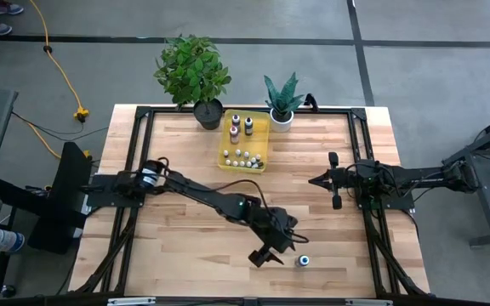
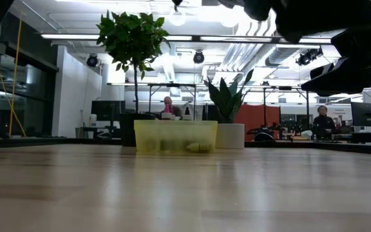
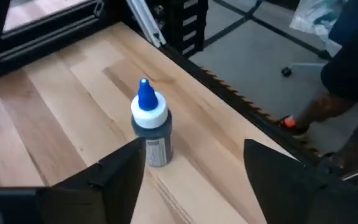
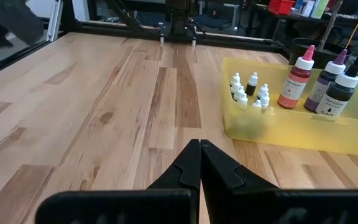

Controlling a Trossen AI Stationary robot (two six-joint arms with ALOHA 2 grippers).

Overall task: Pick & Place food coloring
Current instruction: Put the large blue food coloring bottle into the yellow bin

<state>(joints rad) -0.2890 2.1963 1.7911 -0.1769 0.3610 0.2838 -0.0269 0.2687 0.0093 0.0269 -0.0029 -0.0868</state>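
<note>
A small food coloring bottle (image 3: 149,127) with a dark body, white collar and blue tip stands upright on the table near the front edge, right of centre (image 1: 304,261). My left gripper (image 3: 194,177) is open just short of it (image 1: 279,252). The bottle stands ahead of the gap, close to one finger, and I see no touch. A yellow tray (image 1: 245,144) at the back holds three larger bottles (image 4: 319,87) and several tiny whitish ones (image 4: 248,92). My right gripper (image 4: 199,158) is shut and empty at the table's right (image 1: 317,180).
A leafy potted plant (image 1: 194,72) and a smaller plant in a white pot (image 1: 282,102) stand behind the tray. A black frame (image 1: 360,119) runs round the tabletop. Bare wood lies between the tray and the front edge. People sit in the room beyond (image 2: 168,106).
</note>
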